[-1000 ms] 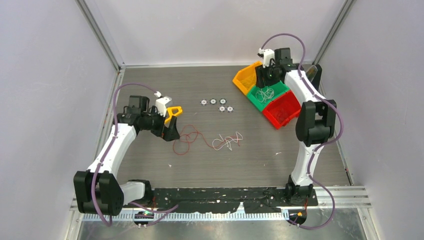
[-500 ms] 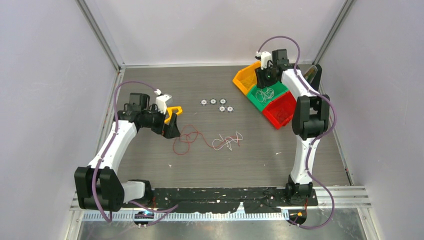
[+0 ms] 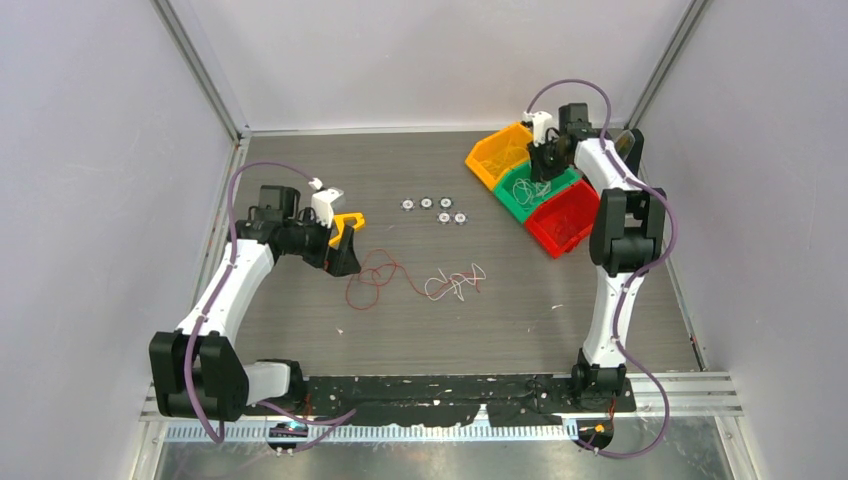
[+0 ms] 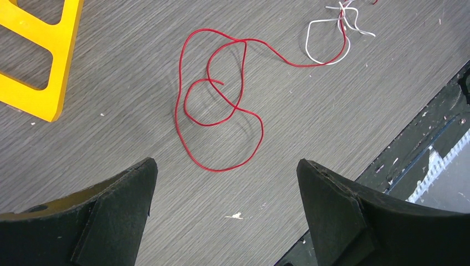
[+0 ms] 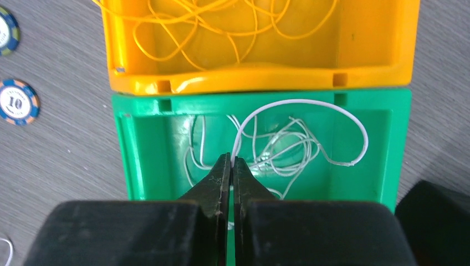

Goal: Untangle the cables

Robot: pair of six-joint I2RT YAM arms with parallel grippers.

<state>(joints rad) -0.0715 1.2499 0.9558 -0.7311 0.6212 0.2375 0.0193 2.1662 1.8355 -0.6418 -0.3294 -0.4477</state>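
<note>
Right gripper [image 5: 231,159], pinched on a white wire [image 5: 302,101] over the green bin [image 5: 124,149], may drag out the tangle [image 5: 277,158]; left gripper [image 4: 225,164] gapes.

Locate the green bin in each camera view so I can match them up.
Top camera: green bin, far right, between the yellow bin and the red bin.
Left wrist: not in view.
Right wrist: fills the centre, beyond the right gripper, shut on a white cable.
Shared landmark: the yellow bin against its rim.
</note>
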